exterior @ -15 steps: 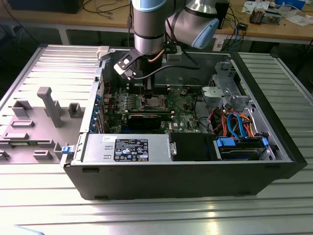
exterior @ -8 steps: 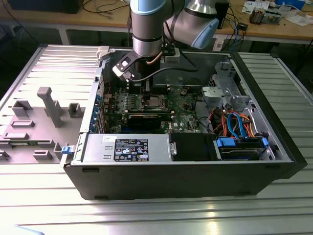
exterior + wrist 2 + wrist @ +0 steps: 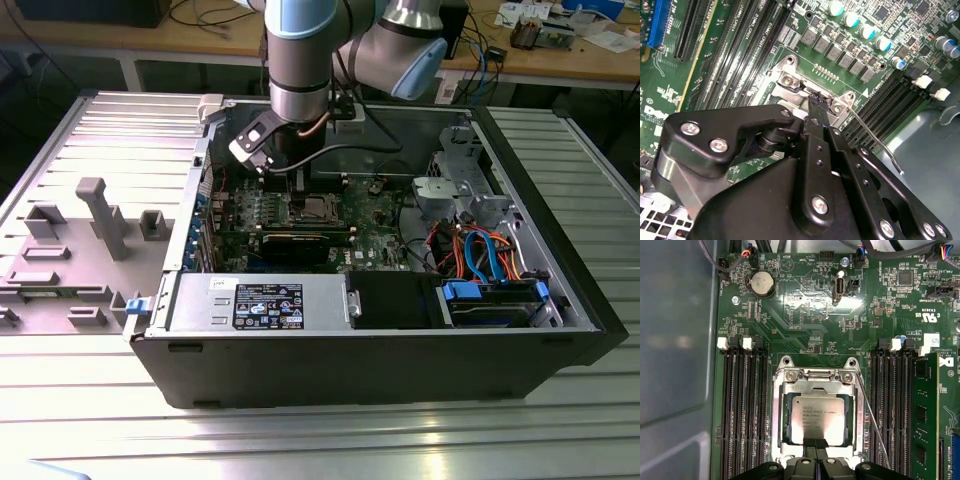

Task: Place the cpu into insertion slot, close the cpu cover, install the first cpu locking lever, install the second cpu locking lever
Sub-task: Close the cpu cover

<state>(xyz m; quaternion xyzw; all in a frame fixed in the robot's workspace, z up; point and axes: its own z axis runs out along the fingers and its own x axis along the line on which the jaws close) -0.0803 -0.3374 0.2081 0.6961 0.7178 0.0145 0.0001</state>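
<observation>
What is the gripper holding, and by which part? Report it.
Nothing is visibly held. The gripper, fingers shut, sits at one edge of the cpu cover, which lies closed over the cpu.

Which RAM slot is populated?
The one farthest from the cpu, on the side of the lever: it holds a green module; the rest are bare black.
</observation>
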